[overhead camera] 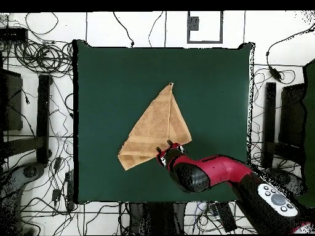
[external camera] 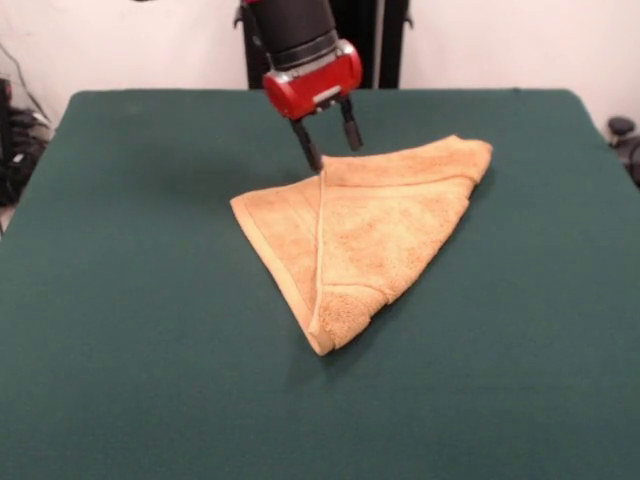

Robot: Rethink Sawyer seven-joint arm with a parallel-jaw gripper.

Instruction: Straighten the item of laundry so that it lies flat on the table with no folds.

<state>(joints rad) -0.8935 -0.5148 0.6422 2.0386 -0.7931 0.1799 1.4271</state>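
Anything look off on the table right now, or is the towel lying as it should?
The towel isn't flat: it's folded over itself into a rough triangle, a hemmed edge running down its middle. The open end effector hovers at its far edge just above the table. Nothing spilled or damaged.

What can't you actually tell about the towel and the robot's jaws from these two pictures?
- Front view: whether the gripper touches the towel; the tips end right at its far edge.
- Overhead view: a short stretch of the towel's edge nearest the robot, covered by the gripper.
- Both views: what lies under the folded-over flap, and any label; too small or hidden.
- Front view: the upper arm, cut off by the top edge.
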